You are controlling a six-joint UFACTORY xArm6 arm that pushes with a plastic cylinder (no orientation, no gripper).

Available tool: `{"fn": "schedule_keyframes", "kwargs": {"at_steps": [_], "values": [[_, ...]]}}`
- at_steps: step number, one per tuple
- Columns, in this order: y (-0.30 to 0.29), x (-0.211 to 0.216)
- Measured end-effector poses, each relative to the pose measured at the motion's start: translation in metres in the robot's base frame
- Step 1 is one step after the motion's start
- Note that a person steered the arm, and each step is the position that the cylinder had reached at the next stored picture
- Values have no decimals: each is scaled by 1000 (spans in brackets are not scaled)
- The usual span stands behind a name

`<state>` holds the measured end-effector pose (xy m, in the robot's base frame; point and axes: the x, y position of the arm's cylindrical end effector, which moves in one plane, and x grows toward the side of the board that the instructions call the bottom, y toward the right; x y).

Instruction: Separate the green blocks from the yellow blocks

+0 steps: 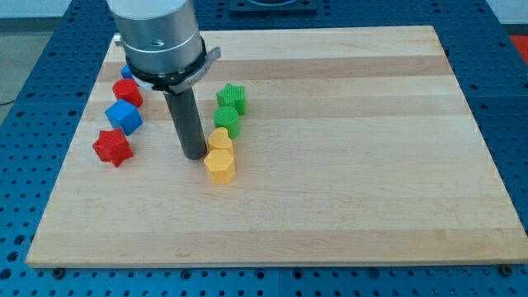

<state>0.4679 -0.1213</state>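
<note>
A green star block (232, 97) lies near the board's middle left. A green round block (228, 120) sits just below it, touching. A yellow block (220, 139) sits below the green round block, touching it, and a yellow hexagon block (220, 165) lies right under that. My tip (195, 154) is down on the board just to the view's left of the two yellow blocks, close to them.
To the view's left lie a red star block (112, 147), a blue cube (124, 116), a red round block (128, 91) and a blue block (127, 73) partly hidden by the arm. The wooden board (371, 165) lies on a blue perforated table.
</note>
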Motion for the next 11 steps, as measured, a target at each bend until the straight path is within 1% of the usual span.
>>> {"fn": "schedule_keyframes", "kwargs": {"at_steps": [1,2,4,5,6,8,9,11], "values": [[-14,-24],[5,-33],[52,-7],[68,-5],[65,-20],[26,-59],[24,-65],[-25,-65]]}}
